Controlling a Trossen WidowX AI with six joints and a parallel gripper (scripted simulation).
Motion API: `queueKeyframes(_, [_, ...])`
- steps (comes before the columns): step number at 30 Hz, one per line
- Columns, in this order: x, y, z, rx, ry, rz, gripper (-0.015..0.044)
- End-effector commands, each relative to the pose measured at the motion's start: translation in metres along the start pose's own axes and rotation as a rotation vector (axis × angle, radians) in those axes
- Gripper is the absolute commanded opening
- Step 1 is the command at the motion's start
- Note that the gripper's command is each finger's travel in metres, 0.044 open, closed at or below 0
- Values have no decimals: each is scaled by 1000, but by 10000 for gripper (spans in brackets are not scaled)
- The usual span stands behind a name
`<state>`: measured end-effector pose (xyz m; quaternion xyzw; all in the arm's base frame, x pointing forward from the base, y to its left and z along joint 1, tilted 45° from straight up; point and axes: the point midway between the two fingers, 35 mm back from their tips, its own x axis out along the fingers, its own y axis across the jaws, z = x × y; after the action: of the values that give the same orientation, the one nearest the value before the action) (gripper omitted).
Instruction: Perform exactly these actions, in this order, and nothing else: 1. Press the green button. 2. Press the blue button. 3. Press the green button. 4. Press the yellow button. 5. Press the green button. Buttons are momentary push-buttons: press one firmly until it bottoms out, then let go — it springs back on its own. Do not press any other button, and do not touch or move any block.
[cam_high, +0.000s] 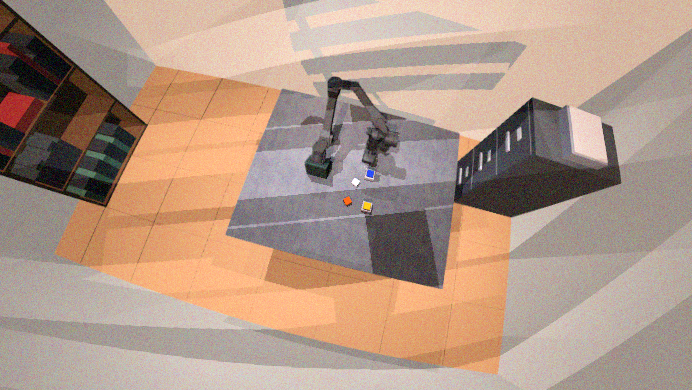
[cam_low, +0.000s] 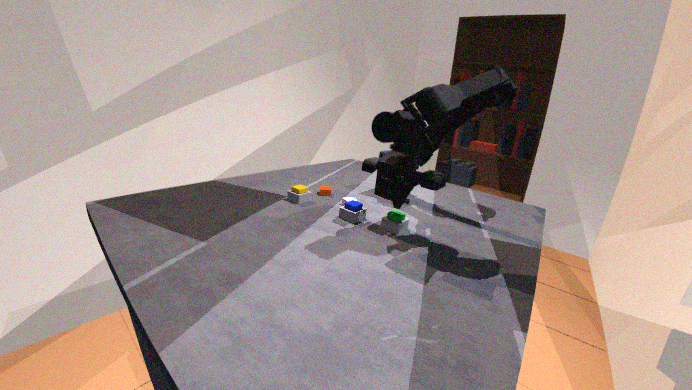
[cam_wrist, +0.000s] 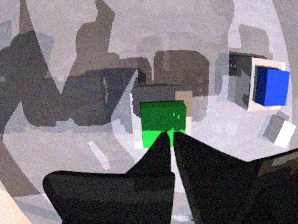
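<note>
Item: green button (cam_low: 396, 215) on a pale base, standing on the grey worktop (cam_low: 310, 300) near the arm's side, just right of the blue button (cam_low: 353, 205) in the exterior view. Gripper (cam_low: 398, 201) — pointed downward, its tip just above the green cap with a thin gap visible in the exterior view; contact cannot be confirmed. Fingers drawn together to a narrow slit, nothing between them; in the wrist view their tips converge at the near edge of the green cap, which lies directly ahead of them and centred on the slit. Blue button also in the wrist view to the right, apart from the fingers. Yellow button (cam_low: 299, 189) on its own pale base, farther along the worktop, with an orange block (cam_low: 325, 190) just beside it — both well apart from the gripper. White block (cam_high: 355, 182) near the blue button, seen from the top.
</note>
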<state>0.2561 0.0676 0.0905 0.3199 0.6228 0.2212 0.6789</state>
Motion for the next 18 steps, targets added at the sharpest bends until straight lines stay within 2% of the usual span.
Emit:
queueKeyframes(1, [-14, 2, 1, -9, -8, 3, 20])
queueKeyframes(4, [-16, 2, 1, -9, -8, 2, 20])
queueKeyframes(9, [-73, 1, 1, -8, -6, -1, 20])
queueKeyframes(16, [-75, -1, 2, -8, -7, -1, 20])
queueKeyframes(18, [-76, -19, 10, -8, -7, -5, 20])
